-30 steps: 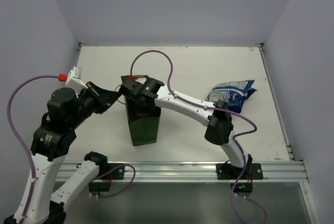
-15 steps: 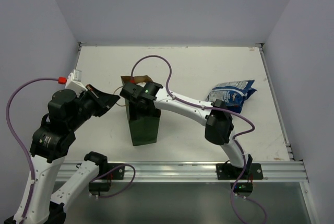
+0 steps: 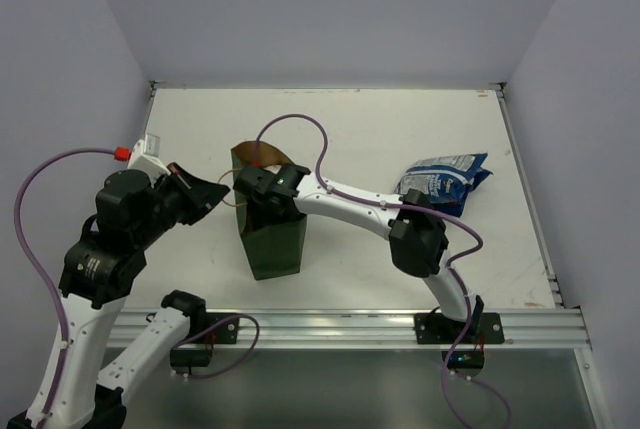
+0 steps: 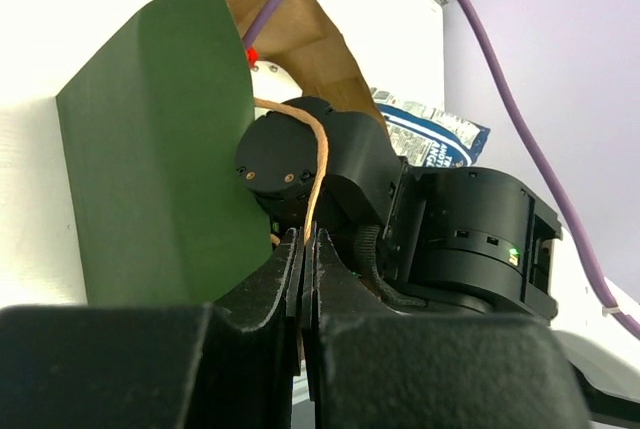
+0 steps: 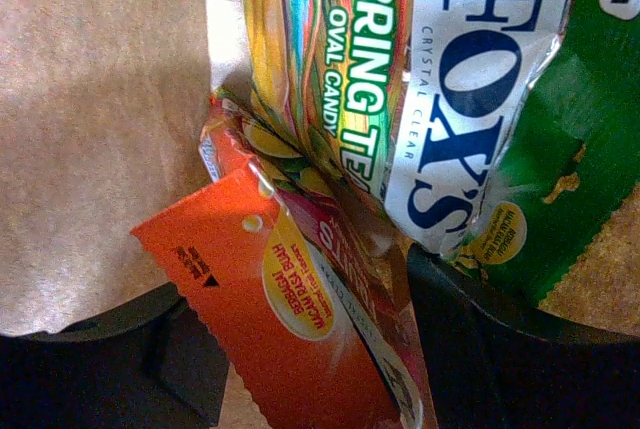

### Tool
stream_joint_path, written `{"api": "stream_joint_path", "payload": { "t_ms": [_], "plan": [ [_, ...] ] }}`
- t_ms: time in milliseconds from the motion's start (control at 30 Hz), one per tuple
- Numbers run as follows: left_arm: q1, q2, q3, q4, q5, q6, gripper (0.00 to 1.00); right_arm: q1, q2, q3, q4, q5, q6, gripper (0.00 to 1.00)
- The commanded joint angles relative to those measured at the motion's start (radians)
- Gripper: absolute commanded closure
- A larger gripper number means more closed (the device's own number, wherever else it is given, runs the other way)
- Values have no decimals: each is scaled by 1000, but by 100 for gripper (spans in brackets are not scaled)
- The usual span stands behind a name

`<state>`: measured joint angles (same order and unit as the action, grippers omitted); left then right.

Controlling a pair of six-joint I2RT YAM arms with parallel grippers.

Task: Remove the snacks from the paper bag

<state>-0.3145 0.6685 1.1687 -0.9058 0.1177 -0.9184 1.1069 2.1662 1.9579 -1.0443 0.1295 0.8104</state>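
Note:
The dark green paper bag [image 3: 275,244] stands upright mid-table, its brown mouth pulled wide. My left gripper [image 3: 222,189] is shut on the bag's thin tan handle [image 4: 320,164], just left of the mouth. My right gripper [image 3: 262,199] reaches down inside the bag, its fingertips hidden in the top view. In the right wrist view its fingers [image 5: 490,359] stand open on either side of an orange packet [image 5: 300,319]. A green Fox's Spring Tea packet [image 5: 340,69] lies just beyond. A blue-and-white snack bag [image 3: 445,179] lies on the table to the right.
The right arm's links [image 3: 350,204] stretch from the bag to its base [image 3: 450,324] at the near edge, passing in front of the blue-and-white bag. A purple cable [image 3: 290,129] loops above the bag. White walls close off the table's left, far and right sides.
My right gripper has sunk deeper into the bag and its jaws have narrowed slightly. The bag's mouth has spread wider at the back. My left gripper still holds the handle.

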Motion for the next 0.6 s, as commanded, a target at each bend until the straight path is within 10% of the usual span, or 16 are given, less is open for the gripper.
{"api": "stream_joint_path", "payload": {
  "t_ms": [0,267,567],
  "plan": [
    [5,17,8,-8,-15,36,100,-21,-31,-11,-2,-2,-8,32],
    [5,31,-1,4,-7,44,100,-39,-29,-43,0,12,-17,45],
    [5,43,-4,24,-4,49,100,-39,-51,-34,-22,79,-57,100]
  ]
}}
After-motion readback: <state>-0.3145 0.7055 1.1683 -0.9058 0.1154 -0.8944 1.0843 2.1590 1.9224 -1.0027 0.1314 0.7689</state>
